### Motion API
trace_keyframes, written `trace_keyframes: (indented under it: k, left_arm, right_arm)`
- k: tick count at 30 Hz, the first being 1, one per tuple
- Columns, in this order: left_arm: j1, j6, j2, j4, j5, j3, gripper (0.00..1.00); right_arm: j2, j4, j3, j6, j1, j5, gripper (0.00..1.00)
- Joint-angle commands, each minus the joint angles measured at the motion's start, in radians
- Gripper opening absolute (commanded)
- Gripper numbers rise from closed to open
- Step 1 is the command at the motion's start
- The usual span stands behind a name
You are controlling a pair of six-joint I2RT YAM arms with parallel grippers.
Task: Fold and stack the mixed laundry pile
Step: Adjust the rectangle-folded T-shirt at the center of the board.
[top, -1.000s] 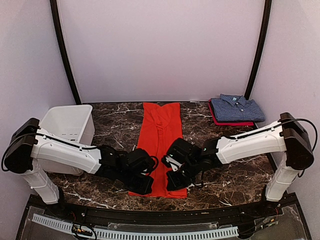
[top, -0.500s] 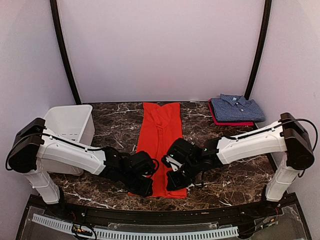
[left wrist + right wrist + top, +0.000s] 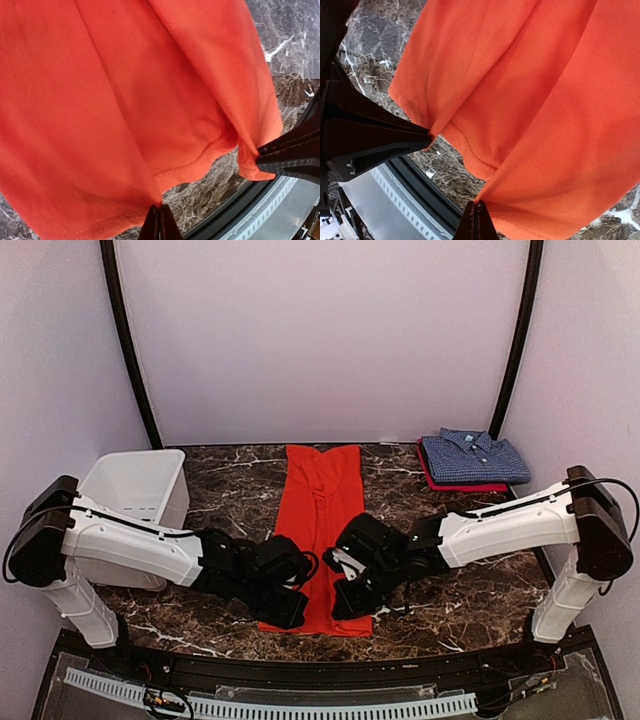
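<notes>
Barely anything has moved: left arm twitched out & back, cloth lies as before. From overhead, orange-red shirt [image 3: 318, 505] is a long strip down the middle of the table [image 3: 450, 590], checked shirt [image 3: 472, 458] folded far right, basket [image 3: 135, 485] far left. Fingertips are hidden there. Wrist cams fill that in: left gripper [image 3: 160, 222] & right gripper [image 3: 476, 217] each pinched tight on a near hem corner, hem slack btwn them.

no readable text, label, brand, number or sign shows in any view.
</notes>
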Motion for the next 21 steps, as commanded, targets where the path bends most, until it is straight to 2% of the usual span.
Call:
trace_keyframes:
  k: [1, 7, 14, 19, 21]
  left_arm:
    - [-0.004, 0.023, -0.096, 0.013, 0.034, 0.01, 0.0]
    - [-0.004, 0.017, -0.141, 0.117, 0.08, -0.035, 0.0]
    - [-0.004, -0.017, -0.077, 0.241, 0.129, -0.093, 0.0]
    - [-0.002, -0.03, -0.042, 0.267, 0.129, -0.117, 0.0]
    - [-0.002, -0.036, -0.039, 0.269, 0.131, -0.121, 0.06]
  right_arm:
    - [-0.063, 0.066, 0.002, -0.011, 0.007, -0.026, 0.0]
    - [-0.049, 0.137, -0.011, -0.013, 0.008, -0.055, 0.0]
    - [0.031, 0.265, -0.065, 0.008, 0.008, -0.136, 0.0]
    - [0.071, 0.298, -0.085, 0.006, 0.007, -0.149, 0.0]
    - [0.082, 0.291, -0.08, -0.001, 0.006, -0.154, 0.02]
